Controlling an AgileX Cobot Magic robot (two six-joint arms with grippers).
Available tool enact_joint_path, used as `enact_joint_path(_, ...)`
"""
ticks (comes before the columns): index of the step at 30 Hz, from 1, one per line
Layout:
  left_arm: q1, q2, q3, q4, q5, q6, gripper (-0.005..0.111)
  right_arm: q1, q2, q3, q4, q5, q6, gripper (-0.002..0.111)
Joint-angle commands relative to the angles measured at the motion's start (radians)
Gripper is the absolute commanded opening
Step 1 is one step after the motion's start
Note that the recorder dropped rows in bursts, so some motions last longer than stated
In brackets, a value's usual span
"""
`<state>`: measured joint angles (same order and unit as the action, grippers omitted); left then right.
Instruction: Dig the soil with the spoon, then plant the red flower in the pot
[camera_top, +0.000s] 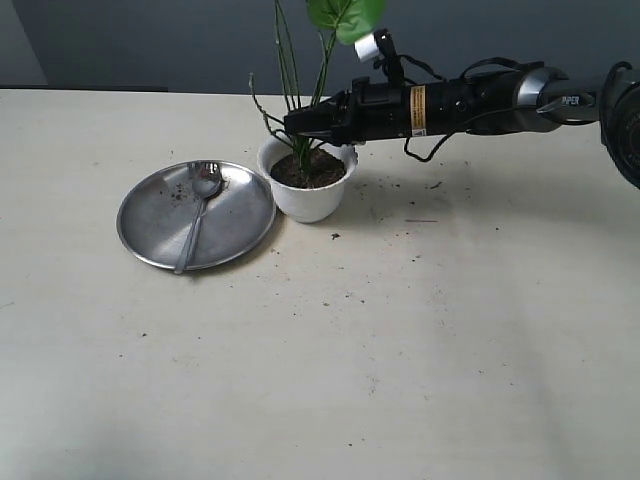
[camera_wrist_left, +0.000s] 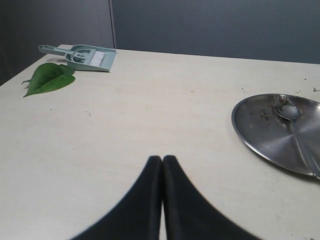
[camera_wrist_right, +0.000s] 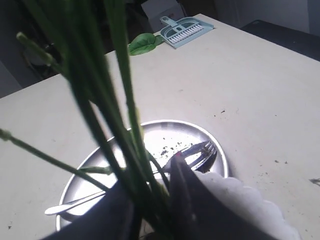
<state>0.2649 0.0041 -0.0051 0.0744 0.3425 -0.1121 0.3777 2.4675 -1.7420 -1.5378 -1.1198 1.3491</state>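
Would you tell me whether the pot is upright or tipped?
Upright: the pot stands on its base, soil level inside, stems rising.

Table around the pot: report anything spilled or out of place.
Dark soil crumbs lie scattered on the table right of the white pot, with a few on the steel plate beside the spoon. A loose green leaf lies by the dustpan.

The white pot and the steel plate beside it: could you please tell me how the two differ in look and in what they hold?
The white pot is a deep, rounded ceramic vessel with a scalloped rim; the steel plate is flat, wide and shiny. The pot holds dark soil and green stems; the plate carries only the spoon and a few crumbs. The right gripper is at the stems above the pot; nothing touches the plate. Both stand on the table, near each other.
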Motion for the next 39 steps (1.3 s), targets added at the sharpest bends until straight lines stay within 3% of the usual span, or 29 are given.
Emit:
enact_joint_path(1,-0.007,-0.004,0.005,-0.011,-0.007,0.0,0.0,0.011,0.029,0.032,-0.163,0.063,0.005,0.018)
enact_joint_path(30,-0.007,-0.004,0.005,-0.011,-0.007,0.0,0.0,-0.006,0.011,0.032,-0.135,-0.009,-0.014,0.018)
enact_joint_path(35,-0.007,-0.004,0.005,-0.011,-0.007,0.0,0.0,-0.006,0.009,0.031,-0.132,-0.012,-0.014,0.035)
enact_joint_path(39,-0.007,-0.004,0.005,-0.011,-0.007,0.0,0.0,-0.006,0.009,0.031,-0.132,-0.012,-0.014,0.036)
